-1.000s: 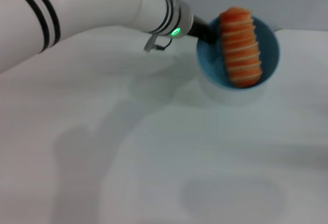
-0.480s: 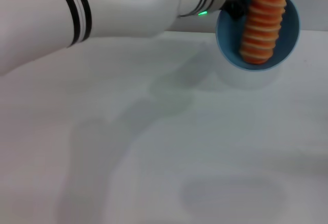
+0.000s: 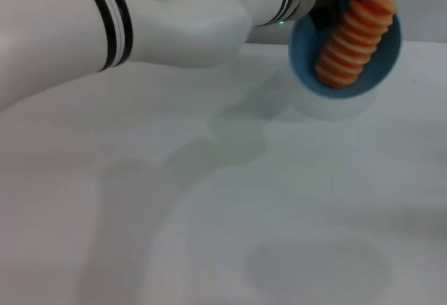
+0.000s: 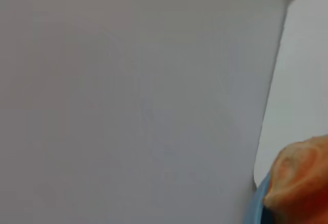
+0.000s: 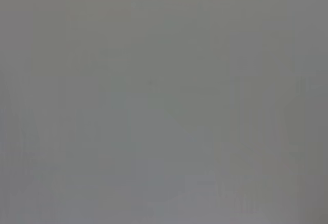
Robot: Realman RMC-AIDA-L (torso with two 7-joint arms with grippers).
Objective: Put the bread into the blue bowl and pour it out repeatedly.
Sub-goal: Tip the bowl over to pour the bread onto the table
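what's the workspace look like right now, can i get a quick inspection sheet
surface: pale white table, bare where it shows, with the arm's shadow across it
job's things: blue bowl held off the table at the far right, tipped so its opening faces the head camera; bread lies inside it, one end poking past the rim
clutter: nothing seen
grippers: left gripper is at the bowl's far rim, dark part showing there, apparently gripping it; right gripper not in view
cables: nothing seen
surroundings: plain grey wall behind the table; the right wrist view shows only flat grey
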